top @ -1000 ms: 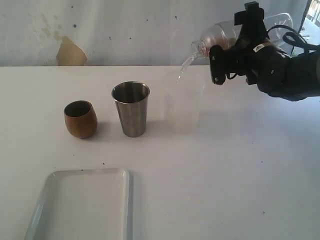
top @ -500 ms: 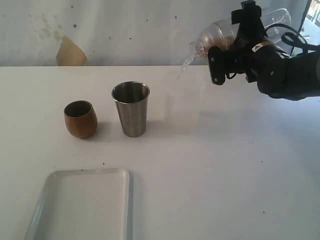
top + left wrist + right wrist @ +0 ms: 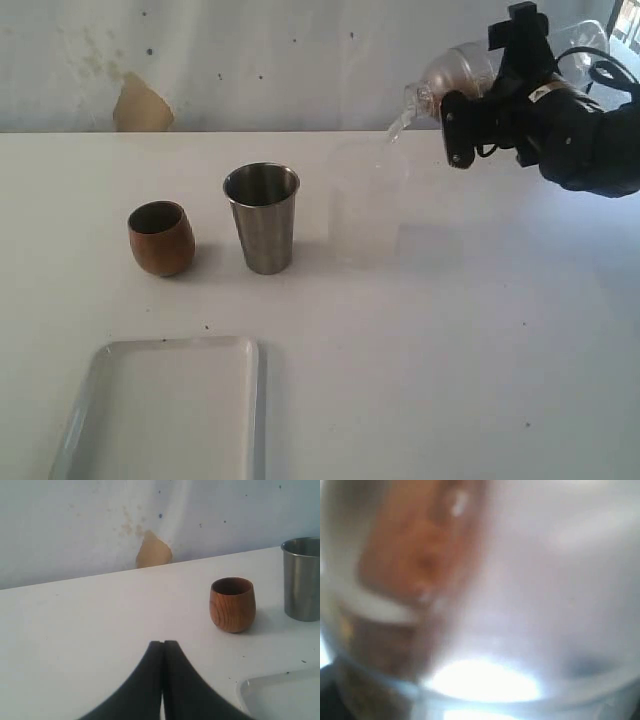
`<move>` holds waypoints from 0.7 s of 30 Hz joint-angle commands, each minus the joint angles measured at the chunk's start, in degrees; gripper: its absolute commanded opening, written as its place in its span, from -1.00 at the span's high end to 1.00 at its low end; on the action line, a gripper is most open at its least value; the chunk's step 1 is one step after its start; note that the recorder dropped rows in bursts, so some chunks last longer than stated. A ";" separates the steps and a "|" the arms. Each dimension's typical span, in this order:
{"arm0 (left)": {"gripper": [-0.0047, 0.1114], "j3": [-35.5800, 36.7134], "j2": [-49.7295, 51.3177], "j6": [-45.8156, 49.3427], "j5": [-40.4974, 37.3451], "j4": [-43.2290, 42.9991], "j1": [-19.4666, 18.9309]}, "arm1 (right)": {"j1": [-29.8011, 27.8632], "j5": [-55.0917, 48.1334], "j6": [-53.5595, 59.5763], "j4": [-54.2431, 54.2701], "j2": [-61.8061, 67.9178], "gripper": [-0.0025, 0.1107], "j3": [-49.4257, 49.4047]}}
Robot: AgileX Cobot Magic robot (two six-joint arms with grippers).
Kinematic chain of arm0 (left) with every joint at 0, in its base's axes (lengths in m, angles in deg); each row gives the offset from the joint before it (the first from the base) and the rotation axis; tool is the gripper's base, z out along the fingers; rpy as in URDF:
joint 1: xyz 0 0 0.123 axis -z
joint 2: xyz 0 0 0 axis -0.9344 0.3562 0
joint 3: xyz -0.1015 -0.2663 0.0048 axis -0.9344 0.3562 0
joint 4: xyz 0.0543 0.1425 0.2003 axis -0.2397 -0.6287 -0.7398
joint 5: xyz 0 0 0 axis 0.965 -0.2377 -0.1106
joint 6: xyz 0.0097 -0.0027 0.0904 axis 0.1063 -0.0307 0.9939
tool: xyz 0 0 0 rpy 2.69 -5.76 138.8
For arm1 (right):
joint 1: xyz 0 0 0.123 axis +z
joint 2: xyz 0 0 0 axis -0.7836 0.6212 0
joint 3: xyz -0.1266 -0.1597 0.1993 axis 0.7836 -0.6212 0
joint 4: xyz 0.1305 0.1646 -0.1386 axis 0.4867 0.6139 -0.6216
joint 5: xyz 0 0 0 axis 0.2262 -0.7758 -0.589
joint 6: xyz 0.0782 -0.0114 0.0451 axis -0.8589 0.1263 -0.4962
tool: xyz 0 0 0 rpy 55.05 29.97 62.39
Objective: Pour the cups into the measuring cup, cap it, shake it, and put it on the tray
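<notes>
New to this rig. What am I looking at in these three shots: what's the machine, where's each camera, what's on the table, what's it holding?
It is a robot with two arms, each ending in a pincer-like gripper. One picture comes from a camera off the arms that overlooks the white table. The other two come from a camera on each wrist.

On the table stand a brown wooden cup, a steel tumbler and a faint clear tumbler. A white tray lies nearer the camera.

The right gripper holds a translucent bottle tilted, with its spout toward the clear tumbler. That arm's wrist camera is so close that it shows only a blur of the bottle.

The left gripper is shut on nothing, over bare table short of the wooden cup.
</notes>
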 commanded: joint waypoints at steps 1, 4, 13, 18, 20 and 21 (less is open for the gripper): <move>0.92 0.26 -0.26 -0.14 0.40 -0.32 0.06 | -0.75 2.76 0.86 -0.17 -0.68 0.96 0.49; 0.92 0.26 -0.26 -0.14 0.40 -0.32 0.06 | -0.75 2.88 0.86 -1.52 -0.68 0.96 0.49; 0.92 0.26 -0.26 -0.14 0.40 -0.32 0.06 | -0.75 3.26 0.86 -5.99 -0.68 0.96 0.49; 0.92 0.26 -0.26 -0.14 0.40 -0.32 0.06 | -0.75 3.26 0.86 -6.72 -0.68 0.96 0.49; 0.92 0.26 -0.26 -0.14 0.40 -0.32 0.06 | -0.75 3.26 0.86 -6.72 -0.68 0.96 0.49; 0.92 0.26 -0.26 -0.14 0.40 -0.32 0.06 | -0.75 3.26 0.86 -6.72 -0.68 0.96 0.49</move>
